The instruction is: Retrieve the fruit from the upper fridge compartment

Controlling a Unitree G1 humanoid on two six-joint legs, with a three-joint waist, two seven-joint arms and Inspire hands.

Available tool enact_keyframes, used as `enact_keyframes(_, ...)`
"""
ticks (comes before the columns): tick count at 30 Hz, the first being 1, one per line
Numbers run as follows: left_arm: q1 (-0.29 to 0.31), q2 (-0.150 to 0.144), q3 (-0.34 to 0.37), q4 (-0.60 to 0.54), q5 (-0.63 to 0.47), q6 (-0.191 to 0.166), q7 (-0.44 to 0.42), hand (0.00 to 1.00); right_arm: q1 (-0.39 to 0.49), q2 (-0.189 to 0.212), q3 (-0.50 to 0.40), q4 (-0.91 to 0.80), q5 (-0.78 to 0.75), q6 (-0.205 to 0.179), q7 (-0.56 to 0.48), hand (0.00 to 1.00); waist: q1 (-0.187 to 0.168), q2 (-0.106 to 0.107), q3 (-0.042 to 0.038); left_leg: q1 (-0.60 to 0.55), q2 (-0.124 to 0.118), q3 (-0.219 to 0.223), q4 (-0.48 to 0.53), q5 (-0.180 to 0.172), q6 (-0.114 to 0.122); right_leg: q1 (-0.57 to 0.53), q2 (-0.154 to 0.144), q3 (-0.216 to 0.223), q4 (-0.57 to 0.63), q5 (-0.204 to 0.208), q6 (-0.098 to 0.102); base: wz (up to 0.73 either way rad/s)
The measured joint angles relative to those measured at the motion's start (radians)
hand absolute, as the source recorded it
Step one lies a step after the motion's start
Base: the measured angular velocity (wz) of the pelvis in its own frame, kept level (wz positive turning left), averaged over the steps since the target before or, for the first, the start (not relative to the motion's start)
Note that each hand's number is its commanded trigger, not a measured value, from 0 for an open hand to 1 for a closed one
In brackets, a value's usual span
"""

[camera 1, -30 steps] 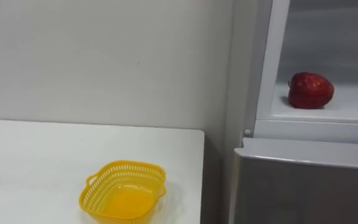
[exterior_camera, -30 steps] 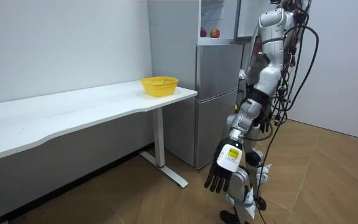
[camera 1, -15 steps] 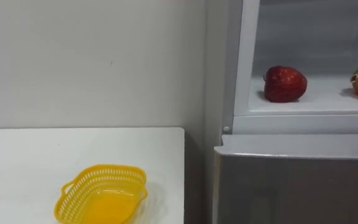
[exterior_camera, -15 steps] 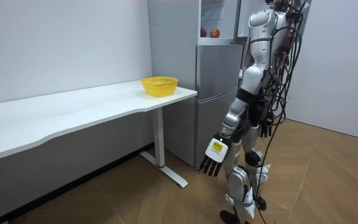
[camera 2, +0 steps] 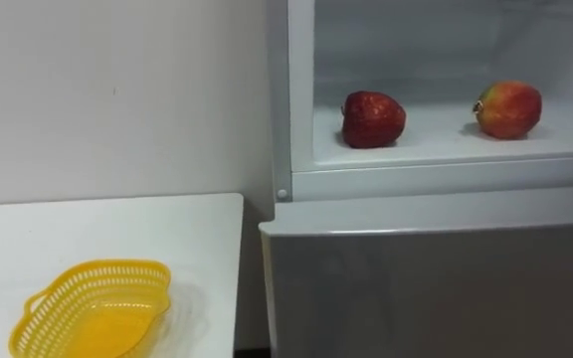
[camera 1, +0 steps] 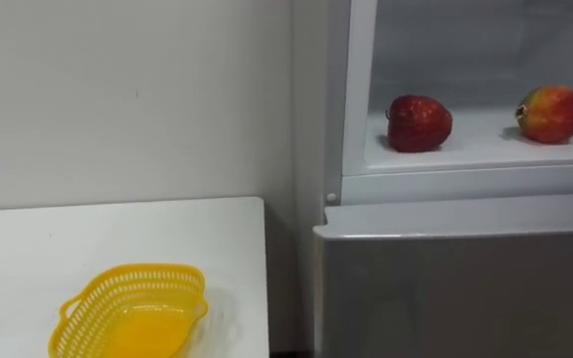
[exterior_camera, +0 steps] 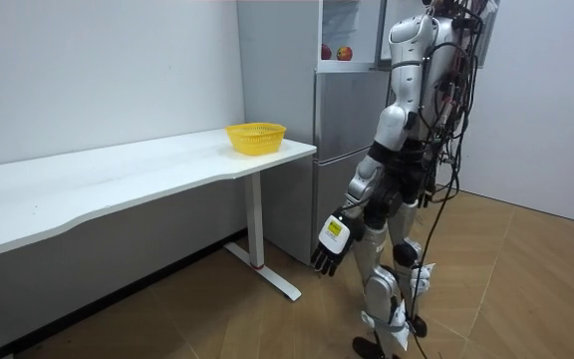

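Note:
The upper fridge compartment (camera 1: 466,159) stands open, and two apples lie on its white shelf. A dark red apple (camera 1: 419,123) is at the left of the shelf. A red-yellow apple (camera 1: 551,113) is further right. In the room view I stand upright in front of the fridge (exterior_camera: 347,150), an arm's length from it. My left hand (exterior_camera: 330,244) hangs low beside my leg with its fingers relaxed, holding nothing. My right hand (exterior_camera: 429,191) hangs on the far side of my body, mostly hidden.
A yellow mesh basket (camera 1: 127,313) sits on the white table (camera 1: 117,234), near the table's end beside the fridge. The closed grey lower fridge door (camera 1: 456,288) is below the open compartment. A narrow gap separates table and fridge. Wooden floor lies behind me.
The eye view has swung right, bringing the second apple into sight. In the room view my body has turned toward the fridge and my left arm has swung out away from my leg.

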Motion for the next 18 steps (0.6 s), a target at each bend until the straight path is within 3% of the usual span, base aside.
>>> enact_keyframes(4, 0.003, -0.005, -0.001, 0.001, -0.001, -0.017, 0.015, 0.0, 0.002, 0.009, -0.004, -0.107, 0.118, -0.058, -0.076, 0.0, -0.006, 0.002, -0.0014, 0.004, 0.001, 0.001, 0.0, 0.0, 0.0, -0.002, 0.001, 0.0, 0.001, 0.001, 0.0, 0.0)
enact_keyframes(9, 0.002, -0.015, 0.0, -0.001, 0.0, -0.053, 0.041, 0.0, 0.033, 0.031, -0.007, -0.302, 0.118, -0.126, -0.142, 0.0, -0.015, 0.006, -0.0048, 0.003, 0.001, 0.001, -0.002, 0.0, 0.0, -0.002, 0.001, 0.0, -0.002, 0.001, 0.0, 0.0)
enact_keyframes(12, 0.004, -0.019, 0.0, -0.007, 0.0, -0.078, 0.047, 0.0, 0.086, 0.041, -0.007, -0.478, 0.11, -0.16, -0.191, 0.0, -0.015, 0.018, -0.0141, -0.01, 0.001, 0.007, -0.002, 0.0, 0.0, -0.019, 0.001, 0.005, 0.002, 0.001, 0.0, -0.06)
enact_keyframes(18, -0.007, -0.017, -0.014, -0.003, -0.002, -0.116, 0.047, 0.0, 0.111, 0.055, 0.0, -0.744, 0.079, -0.212, -0.29, 0.0, -0.016, 0.018, -0.0127, -0.006, 0.006, 0.028, -0.003, 0.0, 0.0, -0.022, 0.007, 0.032, 0.003, 0.009, -0.003, -0.14)
